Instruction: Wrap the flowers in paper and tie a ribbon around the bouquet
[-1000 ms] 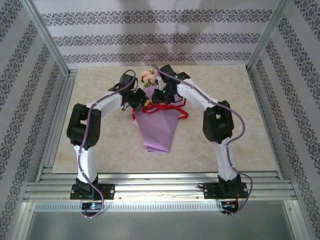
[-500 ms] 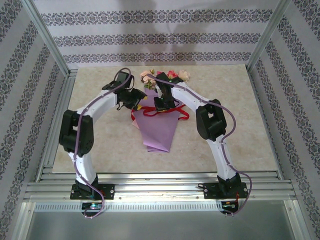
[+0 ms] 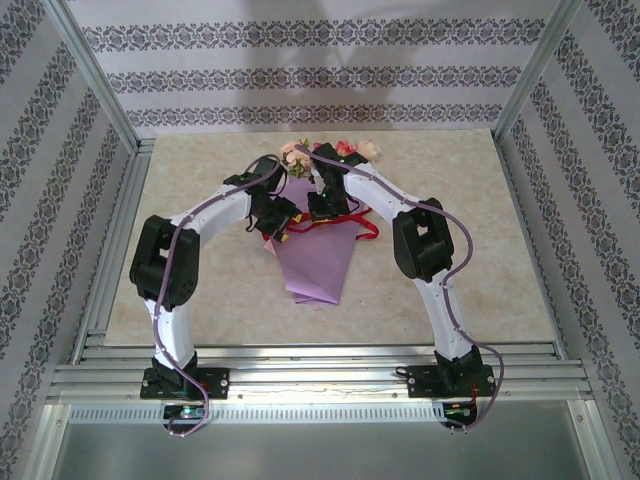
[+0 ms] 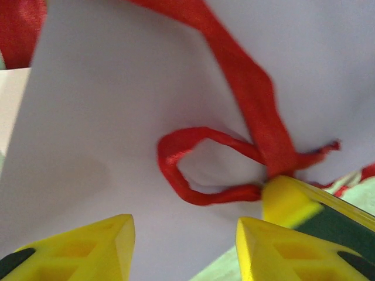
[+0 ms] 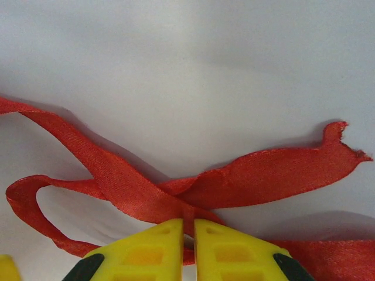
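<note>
The bouquet point(image 3: 318, 258) lies mid-table, a purple paper point(image 4: 105, 117) cone with pink and magenta flowers point(image 3: 298, 154) at its far end. A red ribbon point(image 3: 366, 228) crosses the cone's upper part. In the left wrist view the ribbon point(image 4: 176, 167) forms a small loop beside the crossing. My right gripper point(image 5: 188, 234) is shut on the ribbon point(image 5: 275, 172) where its strands cross; it sits on the cone point(image 3: 322, 214). My left gripper point(image 4: 184, 249) is open just short of the loop, nothing between its fingers point(image 4: 88, 252). It hovers at the cone's left edge point(image 3: 282, 228).
Patterned walls and metal frame rails point(image 3: 110, 250) enclose the beige table point(image 3: 200, 290). Both arms arch inward over the bouquet, their elbows point(image 3: 165, 265) out to the sides. Bare tabletop lies left, right and in front of the cone.
My left gripper opened, let go of the ribbon and shifted a little nearer. My right gripper closed on the ribbon crossing and its arm drew back slightly.
</note>
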Controlling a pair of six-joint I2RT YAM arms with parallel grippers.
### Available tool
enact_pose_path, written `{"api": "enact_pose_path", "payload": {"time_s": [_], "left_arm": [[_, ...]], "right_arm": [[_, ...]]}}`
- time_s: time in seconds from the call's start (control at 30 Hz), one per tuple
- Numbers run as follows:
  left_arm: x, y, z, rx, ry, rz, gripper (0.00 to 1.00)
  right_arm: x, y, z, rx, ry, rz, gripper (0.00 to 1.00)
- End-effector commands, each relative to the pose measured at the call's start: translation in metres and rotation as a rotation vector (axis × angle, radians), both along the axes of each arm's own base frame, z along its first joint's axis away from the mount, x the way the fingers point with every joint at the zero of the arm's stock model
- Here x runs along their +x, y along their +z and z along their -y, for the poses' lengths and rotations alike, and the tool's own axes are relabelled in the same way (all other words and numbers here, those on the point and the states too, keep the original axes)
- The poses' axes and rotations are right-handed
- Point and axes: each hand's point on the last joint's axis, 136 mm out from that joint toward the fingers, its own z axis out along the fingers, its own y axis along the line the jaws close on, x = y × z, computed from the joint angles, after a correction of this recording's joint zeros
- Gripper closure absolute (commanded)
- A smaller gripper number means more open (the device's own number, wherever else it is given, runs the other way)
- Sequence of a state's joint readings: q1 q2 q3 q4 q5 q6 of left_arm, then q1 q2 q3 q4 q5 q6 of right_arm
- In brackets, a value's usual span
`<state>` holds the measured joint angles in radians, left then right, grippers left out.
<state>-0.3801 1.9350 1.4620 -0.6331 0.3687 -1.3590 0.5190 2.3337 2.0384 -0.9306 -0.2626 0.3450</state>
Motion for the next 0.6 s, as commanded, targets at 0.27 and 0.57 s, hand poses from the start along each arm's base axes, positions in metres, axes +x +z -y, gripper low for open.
{"api": "enact_pose_path", "payload": {"time_s": [0.27, 0.57], "left_arm": [[0.014, -0.024, -0.002, 0.042, 0.118, -0.04, 0.58], [0.014, -0.039, 0.0, 0.039, 0.107, -0.062, 0.84]], "right_arm": [[-0.001, 0.0, 0.0, 0.03, -0.026, -0.021, 0.86], [0.003, 0.01, -0.002, 0.052, -0.041, -0.007, 0.84]]}}
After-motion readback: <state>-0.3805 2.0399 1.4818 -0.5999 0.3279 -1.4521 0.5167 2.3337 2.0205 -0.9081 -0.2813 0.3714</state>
